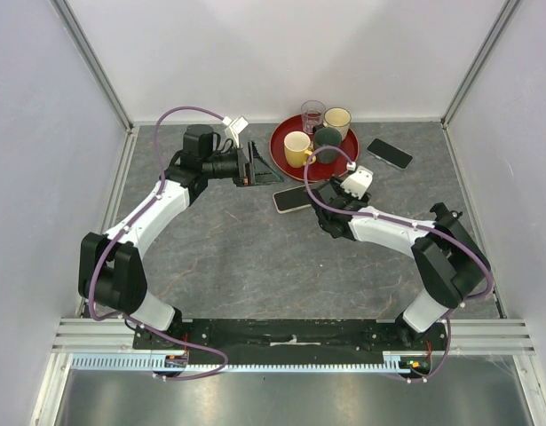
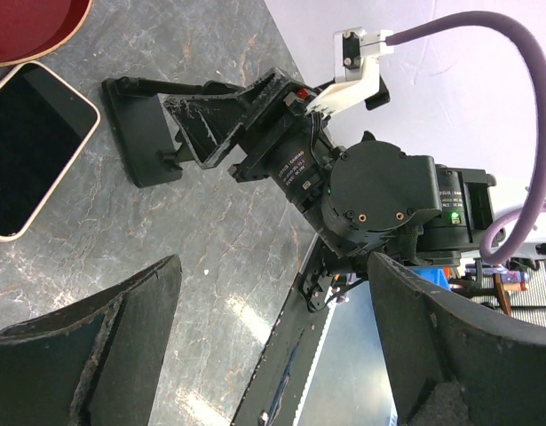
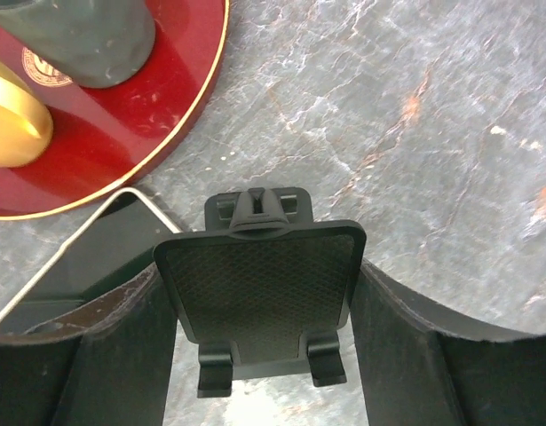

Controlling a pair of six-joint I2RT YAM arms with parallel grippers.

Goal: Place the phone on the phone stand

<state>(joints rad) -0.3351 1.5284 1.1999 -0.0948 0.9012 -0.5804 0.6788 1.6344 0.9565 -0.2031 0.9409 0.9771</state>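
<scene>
The black phone stand (image 3: 259,284) stands on the table between my right gripper's fingers (image 3: 406,346), which press its plate from both sides. In the left wrist view the stand (image 2: 148,124) shows with the right gripper (image 2: 255,111) closed on it. In the top view the right gripper (image 1: 328,216) hides the stand. A cream-edged phone (image 1: 292,198) lies flat, screen up, just left of that gripper; it also shows in both wrist views (image 2: 28,151) (image 3: 86,257). My left gripper (image 1: 271,167) (image 2: 273,266) is open and empty, behind and left of the phone.
A red tray (image 1: 277,146) at the back holds a yellow cup (image 1: 296,147), a dark cup (image 1: 327,139), a beige cup (image 1: 336,118) and a glass (image 1: 312,114). A second, black phone (image 1: 390,153) lies right of the tray. White walls enclose the table.
</scene>
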